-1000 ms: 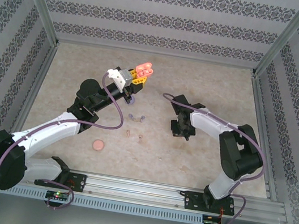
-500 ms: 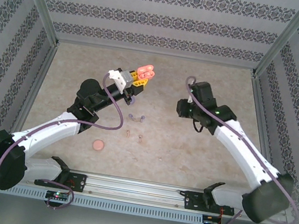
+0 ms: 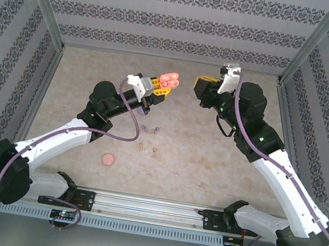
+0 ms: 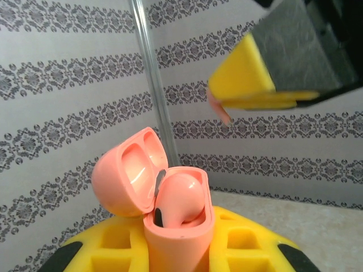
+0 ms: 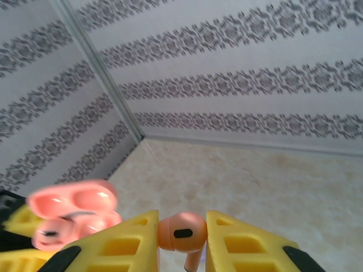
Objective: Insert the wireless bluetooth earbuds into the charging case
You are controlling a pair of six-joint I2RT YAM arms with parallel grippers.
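left gripper (image 3: pixel 157 88) clamped on open coral case (image 4: pixel 177 211), held above the table's (image 3: pixel 220 170) far middle. right gripper (image 5: pixel 182 241) pinches coral earbud (image 5: pixel 180 229) near it. risk: if the stem meets the socket off-line, the bud likely slips the pinch and drops.

Right end effector (image 3: pixel 204 84), earbud (image 5: pixel 181 231) now beside case (image 3: pixel 168 80).

left tool (image 3: pixel 161 87) facing right tool (image 3: pixel 198 86), free gap between

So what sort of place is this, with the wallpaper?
Probably a robot test booth, not a home: wallpaper panels in a metal frame enclose a table, and the left gripper holds a coral charging case, the right gripper an earbud.
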